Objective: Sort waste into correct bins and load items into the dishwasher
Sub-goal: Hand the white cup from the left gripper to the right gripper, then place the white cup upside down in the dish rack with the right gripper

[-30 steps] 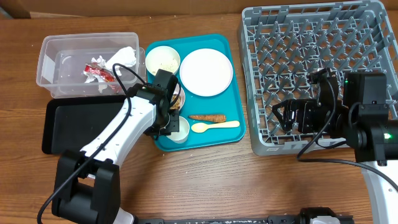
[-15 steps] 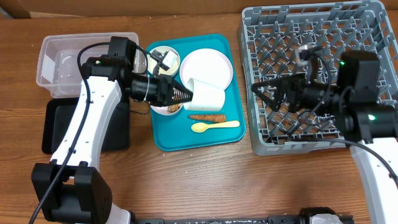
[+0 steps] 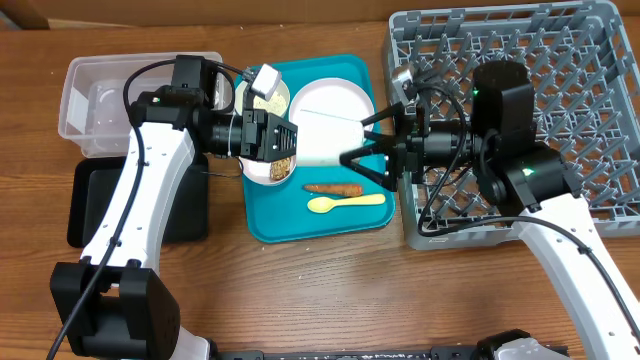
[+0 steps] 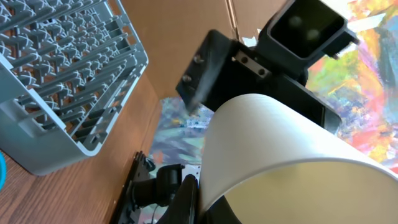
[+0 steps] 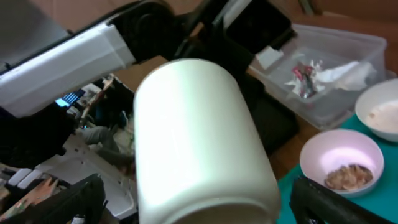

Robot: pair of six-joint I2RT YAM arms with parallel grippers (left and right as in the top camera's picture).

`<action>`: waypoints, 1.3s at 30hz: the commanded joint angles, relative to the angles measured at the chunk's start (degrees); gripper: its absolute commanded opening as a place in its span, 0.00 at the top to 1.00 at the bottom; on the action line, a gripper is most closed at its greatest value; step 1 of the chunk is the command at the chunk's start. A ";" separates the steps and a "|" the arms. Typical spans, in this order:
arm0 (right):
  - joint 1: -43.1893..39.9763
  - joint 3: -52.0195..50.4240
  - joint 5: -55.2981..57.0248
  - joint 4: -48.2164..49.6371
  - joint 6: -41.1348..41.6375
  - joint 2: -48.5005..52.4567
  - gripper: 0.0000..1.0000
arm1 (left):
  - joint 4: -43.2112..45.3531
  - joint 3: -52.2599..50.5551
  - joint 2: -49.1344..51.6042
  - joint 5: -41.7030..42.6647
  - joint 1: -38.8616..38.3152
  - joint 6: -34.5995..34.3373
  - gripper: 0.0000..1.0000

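My left gripper (image 3: 292, 140) is shut on a white cup (image 3: 325, 140) and holds it on its side above the teal tray (image 3: 300, 228). One finger (image 4: 186, 199) presses the cup's rim (image 4: 280, 149). My right gripper (image 3: 358, 140) is open, with its jaws on either side of the cup's far end (image 5: 199, 143). A white plate (image 3: 335, 100), a bowl with rice (image 3: 262, 95), a bowl with brown food (image 3: 275, 170), a carrot stick (image 3: 333, 188) and a yellow spoon (image 3: 345, 202) lie on the tray. The grey dish rack (image 3: 540, 90) stands at the right.
The clear tub (image 3: 110, 100) at the back left holds the red-and-white wrapper (image 5: 303, 74) and white napkin (image 5: 342, 73). The black tray (image 3: 100, 205) lies in front of it. The bowl with brown food (image 5: 342, 162) sits just below the cup.
My right arm has swung left from the dish rack to the cup, and its jaws now straddle it. My left gripper has lifted the cup off the tray and holds it out sideways.
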 commanded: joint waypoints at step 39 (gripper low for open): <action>-22.80 3.17 44.09 -31.74 3.93 -3.69 0.61 | 1.70 0.98 -0.39 -30.14 -2.36 -0.85 0.60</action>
